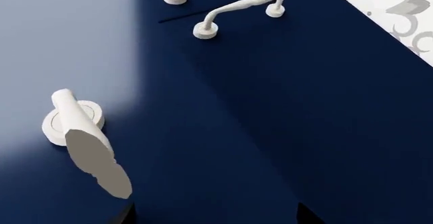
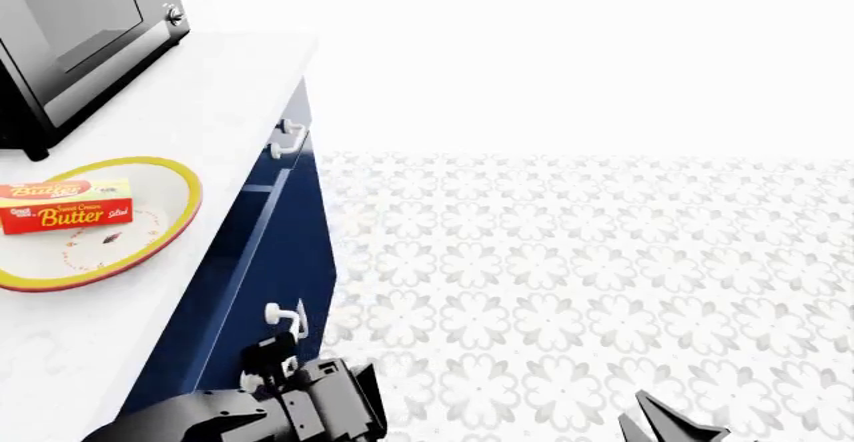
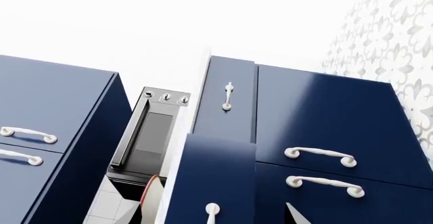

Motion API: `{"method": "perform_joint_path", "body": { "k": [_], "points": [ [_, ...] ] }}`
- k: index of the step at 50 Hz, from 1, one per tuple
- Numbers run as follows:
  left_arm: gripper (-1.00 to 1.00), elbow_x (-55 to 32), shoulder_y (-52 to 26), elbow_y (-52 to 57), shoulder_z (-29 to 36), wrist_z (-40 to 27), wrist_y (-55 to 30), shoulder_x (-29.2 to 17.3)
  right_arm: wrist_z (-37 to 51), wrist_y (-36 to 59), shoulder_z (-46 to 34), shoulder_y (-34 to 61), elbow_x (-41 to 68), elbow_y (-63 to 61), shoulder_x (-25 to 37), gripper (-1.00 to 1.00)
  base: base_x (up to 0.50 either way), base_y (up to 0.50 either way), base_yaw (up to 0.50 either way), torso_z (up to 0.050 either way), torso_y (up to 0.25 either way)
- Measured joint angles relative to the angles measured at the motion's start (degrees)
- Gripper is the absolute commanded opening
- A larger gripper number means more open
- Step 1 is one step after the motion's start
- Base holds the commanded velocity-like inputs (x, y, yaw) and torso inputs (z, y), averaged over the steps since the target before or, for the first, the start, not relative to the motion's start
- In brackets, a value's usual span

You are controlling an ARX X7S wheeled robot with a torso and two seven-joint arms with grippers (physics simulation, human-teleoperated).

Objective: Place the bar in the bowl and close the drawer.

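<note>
The left gripper [image 2: 274,362] sits low against the navy cabinet front, close by a white handle [image 2: 284,314]; only dark slivers of its fingers show at the edge of the left wrist view, so I cannot tell whether its jaws are spread or pressed together. The right gripper [image 2: 667,422] barely pokes into sight over the patterned floor [image 2: 601,282], and its jaws are no clearer.

Up on the white counter [image 2: 214,92], the butter bar [image 2: 64,205] already lies inside the bowl [image 2: 171,224], with a toaster oven [image 2: 80,22] just beyond it.

That leaves the drawer [image 2: 254,252], whose front still looks proud of the cabinet line. The risk, I'd say, is a glancing push: the left arm is crowding the handle, and a shove off-centre could slip along the curved handle or skew the drawer so it stops short of shut.
</note>
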Motion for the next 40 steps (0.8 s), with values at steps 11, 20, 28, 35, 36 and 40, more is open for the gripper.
{"method": "perform_joint_path", "body": {
  "k": [11,20,28,35,36,40],
  "points": [
    [1.00,1.2,0.6,-3.0,0.5,0.3,1.2,-0.3,0.0,-0.1,0.0,0.1,-0.1,0.0,0.0,1.00,0.00,0.00,0.00,0.000,0.000],
    [1.00,1.5,0.7,-4.3,0.4,0.3,1.7,-1.2,0.0,-0.2,-0.1,0.1,-0.2,0.0,-0.1,1.00,0.00,0.00,0.00,0.000,0.000],
    [1.00,1.5,0.5,-5.7,0.3,0.8,2.3,-2.4,0.1,-0.3,-0.1,0.2,-0.2,0.0,-0.2,1.00,0.00,0.00,0.00,0.000,0.000],
    [1.00,1.7,0.5,-7.7,0.5,1.5,3.4,-3.5,0.2,-0.4,-0.1,0.2,-0.2,0.0,-0.3,1.00,0.00,0.00,0.00,0.000,0.000],
    [1.00,1.8,0.5,-8.0,0.6,1.6,3.5,-3.6,0.2,-0.4,-0.1,0.2,-0.2,0.0,-0.3,1.00,0.00,0.00,0.00,0.000,0.000],
    [1.00,2.1,0.5,-9.2,0.8,1.9,4.1,-4.1,0.2,-0.5,-0.2,0.2,-0.2,0.0,-0.3,1.00,0.00,0.00,0.00,0.000,0.000]
  ]
}}
